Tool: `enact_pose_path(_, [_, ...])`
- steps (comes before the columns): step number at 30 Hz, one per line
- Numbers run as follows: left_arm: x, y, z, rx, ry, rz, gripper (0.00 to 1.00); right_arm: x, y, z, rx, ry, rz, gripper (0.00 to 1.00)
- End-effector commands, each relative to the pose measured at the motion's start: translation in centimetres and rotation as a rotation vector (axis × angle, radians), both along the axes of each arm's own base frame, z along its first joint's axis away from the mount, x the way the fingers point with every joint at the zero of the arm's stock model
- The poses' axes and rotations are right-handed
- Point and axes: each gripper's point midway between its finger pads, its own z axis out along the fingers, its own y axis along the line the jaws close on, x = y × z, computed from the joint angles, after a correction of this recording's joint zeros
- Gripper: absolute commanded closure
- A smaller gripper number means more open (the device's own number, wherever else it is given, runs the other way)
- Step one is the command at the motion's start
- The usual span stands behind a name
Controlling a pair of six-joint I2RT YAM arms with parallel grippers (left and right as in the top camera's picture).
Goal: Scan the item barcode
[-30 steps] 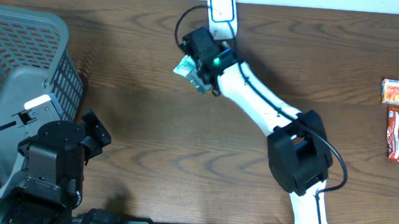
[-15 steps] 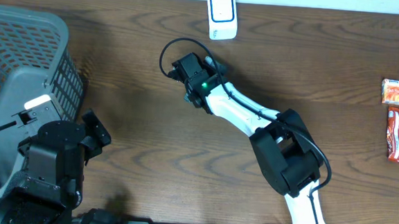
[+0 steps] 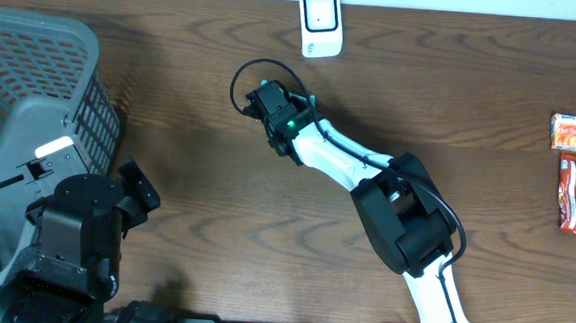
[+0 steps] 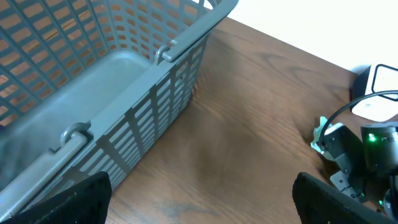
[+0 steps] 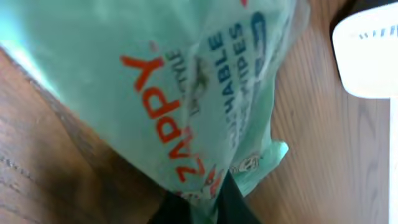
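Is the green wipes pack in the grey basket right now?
No, the wipes pack is pinched in the right gripper above the wooden table.

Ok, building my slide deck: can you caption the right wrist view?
Right fingers pinch a green Zappy wipes packet; wooden table and white scanner behind.

The blurred wipes packet (image 5: 186, 93) overruns the right wrist view's edges, and the scanner (image 5: 368, 53) is clipped.

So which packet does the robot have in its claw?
The pale green plastic Zappy wipes packet, pinched in the right gripper. The small orange packet and long red packet lie far off, untouched.
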Motion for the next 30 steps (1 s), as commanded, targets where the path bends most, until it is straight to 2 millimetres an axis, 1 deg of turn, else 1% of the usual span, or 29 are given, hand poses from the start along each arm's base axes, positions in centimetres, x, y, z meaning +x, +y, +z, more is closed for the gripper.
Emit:
enact_pose_path(1, [-0.1,0.3,0.0,0.007,-0.002,0.015,0.07,-3.2,-0.8,-3.5,0.040,0.169,-0.082,0.99])
enact_pose_path(3, [-0.1,0.3,0.0,0.007,-0.002,0.015,0.07,-4.5,0.4,-1.4,0.135,0.244,-0.089,0.99])
enact_pose_path(5, [-0.1,0.3,0.0,0.007,-0.002,0.015,0.07,-6.3,2.1,1.6,0.272,0.351,-0.081,0.99])
enact_pose_path(6, [-0.1,0.3,0.0,0.007,-0.002,0.015,0.07,-7.5,3.0,3.6,0.354,0.425,-0.055,0.99])
enact_pose_path(8, [-0.1,0.3,0.0,0.007,-0.002,0.015,0.07,-9.3,3.9,7.1,0.482,0.529,-0.012,0.99])
enact_pose_path(10, [-0.1,0.3,0.0,0.007,-0.002,0.015,0.07,-11.1,3.8,11.0,0.638,0.644,0.018,0.99])
enact_pose_path(11, [-0.1,0.3,0.0,0.007,-0.002,0.015,0.07,-12.8,3.0,14.3,0.772,0.763,0.037,0.99])
enact_pose_path(12, [-0.1,0.3,0.0,0.007,-0.002,0.015,0.07,-13.8,2.3,15.9,0.839,0.824,0.060,0.99])
enact_pose_path(14, [-0.1,0.3,0.0,0.007,-0.002,0.015,0.07,-15.0,0.8,18.4,0.943,0.908,0.125,0.99])
enact_pose_path(16, [-0.1,0.3,0.0,0.007,-0.002,0.015,0.07,-15.3,-0.8,19.5,1.013,0.951,0.156,0.99])
enact_pose_path(17, [-0.1,0.3,0.0,0.007,-0.002,0.015,0.07,-15.2,-1.8,19.8,1.050,0.969,0.153,0.99])
enact_pose_path(19, [-0.1,0.3,0.0,0.007,-0.002,0.015,0.07,-14.8,-3.4,19.9,1.124,1.006,0.115,0.99])
enact_pose_path(22, [-0.1,0.3,0.0,0.007,-0.002,0.015,0.07,-14.9,-4.9,20.1,1.226,1.025,0.152,0.99])
enact_pose_path(23, [-0.1,0.3,0.0,0.007,-0.002,0.015,0.07,-14.9,-5.2,20.1,1.250,1.025,0.163,0.99])
enact_pose_path(26, [-0.1,0.3,0.0,0.007,-0.002,0.015,0.07,-14.9,-6.0,19.0,1.287,1.040,0.142,0.99])
enact_pose_path(30, [-0.1,0.3,0.0,0.007,-0.002,0.015,0.07,-15.3,-6.0,18.5,1.354,1.059,0.155,0.99])
